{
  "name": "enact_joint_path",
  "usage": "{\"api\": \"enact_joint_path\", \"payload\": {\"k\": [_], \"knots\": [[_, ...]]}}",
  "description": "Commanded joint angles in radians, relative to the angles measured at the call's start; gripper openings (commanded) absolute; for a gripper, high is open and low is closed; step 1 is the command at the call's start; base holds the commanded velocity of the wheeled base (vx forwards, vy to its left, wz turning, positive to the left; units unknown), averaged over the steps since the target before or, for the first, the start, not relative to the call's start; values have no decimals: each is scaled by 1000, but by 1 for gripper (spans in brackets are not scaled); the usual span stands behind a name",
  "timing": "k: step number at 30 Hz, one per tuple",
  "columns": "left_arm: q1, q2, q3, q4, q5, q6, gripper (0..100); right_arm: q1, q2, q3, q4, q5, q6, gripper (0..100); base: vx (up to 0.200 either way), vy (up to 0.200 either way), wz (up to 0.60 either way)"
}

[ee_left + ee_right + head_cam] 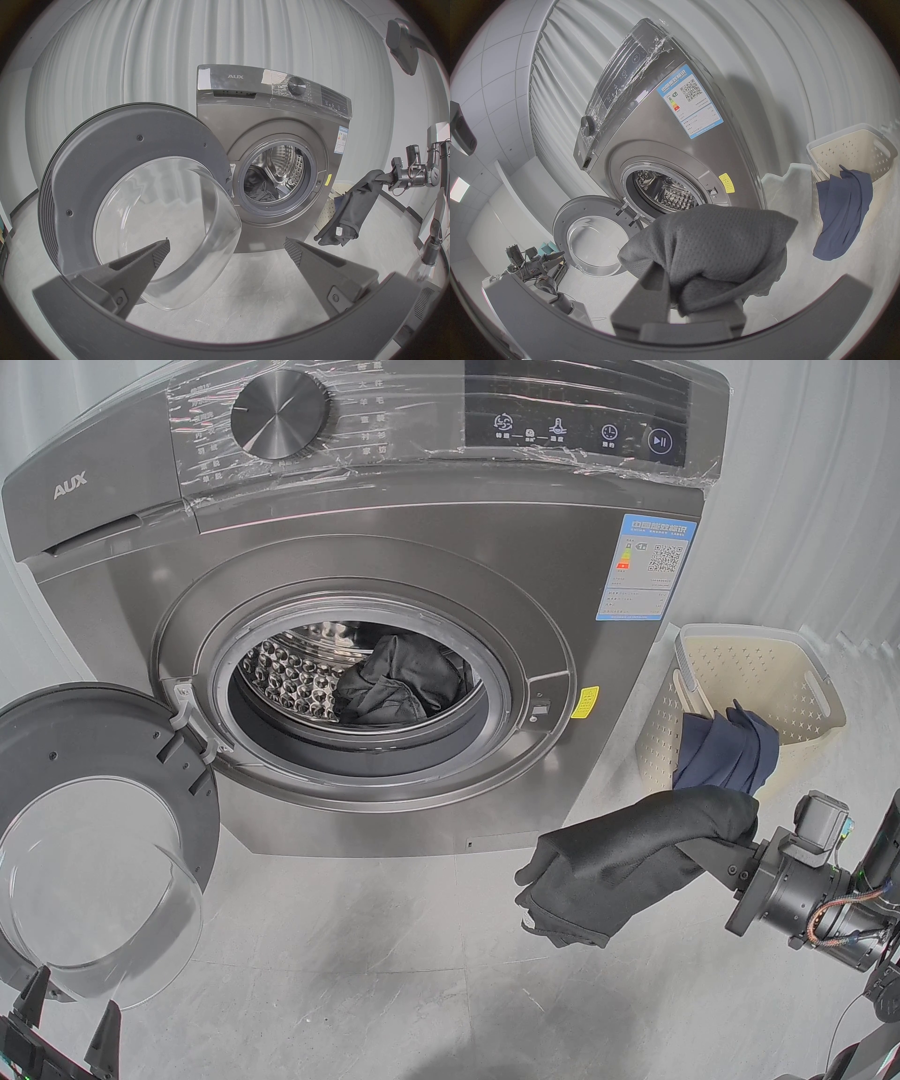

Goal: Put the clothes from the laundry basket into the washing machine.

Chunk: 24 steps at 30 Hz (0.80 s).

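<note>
The grey washing machine (394, 547) stands with its round door (94, 829) swung wide to the left. Dark clothes (398, 683) lie inside the drum. My right gripper (722, 857) is shut on a black garment (628, 862) that hangs above the floor, low and right of the drum opening, in front of the cream laundry basket (797, 679). A navy garment (727, 749) drapes over the basket's front rim. My left gripper (66, 1012) sits open at the bottom left, just below the open door, holding nothing. In the right wrist view the black garment (712, 253) bulges over the fingers.
Grey tiled floor (356, 960) spreads in front of the machine. A pale curtain (806, 501) hangs behind the basket. The open door takes up the space to the left of the drum.
</note>
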Motion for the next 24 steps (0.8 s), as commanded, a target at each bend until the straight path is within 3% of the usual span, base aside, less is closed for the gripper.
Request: {"api": "enact_joint_path", "payload": {"k": [1, 6, 9, 24], "knots": [[0, -15, 15, 0, 0, 0, 100, -5, 0, -2, -4, -1, -1, 0, 0, 0, 0], [0, -15, 15, 0, 0, 0, 100, -12, -1, -2, 2, -1, -4, 0, 0, 0, 0], [0, -15, 15, 0, 0, 0, 100, -12, -1, 0, 4, 0, -2, 0, 0, 0, 600], [0, -15, 15, 0, 2, -3, 100, -4, 2, -4, 1, -7, -7, 0, 0, 0, 0]]}}
